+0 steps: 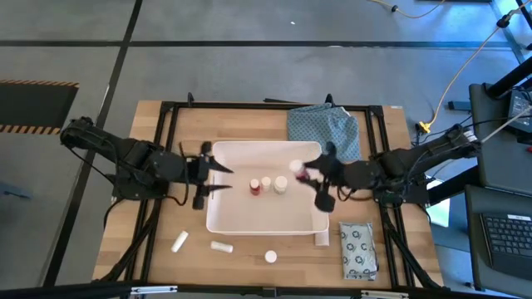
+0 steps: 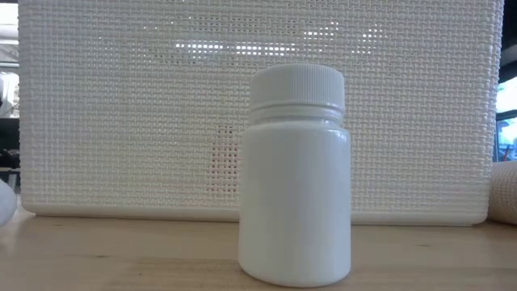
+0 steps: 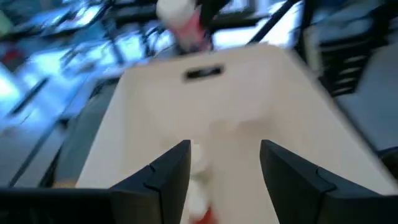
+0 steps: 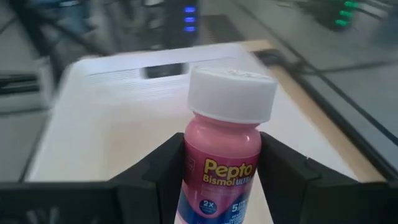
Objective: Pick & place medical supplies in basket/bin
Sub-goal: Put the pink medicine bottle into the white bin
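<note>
Even bright light, soft shadows; heavy motion blur in left wrist view

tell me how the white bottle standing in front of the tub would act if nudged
The white bottle stands upright on a flat base, so a low push would probably slide it. It is taller than wide, so a high push may tip it. Once down, its round body would likely roll on the table.

A crumpled blue-green patterned cloth [image 1: 324, 130] lies at the far edge of the light wooden surface [image 1: 274, 247]. A dark keyboard [image 1: 507, 235] sits on a separate desk.
</note>
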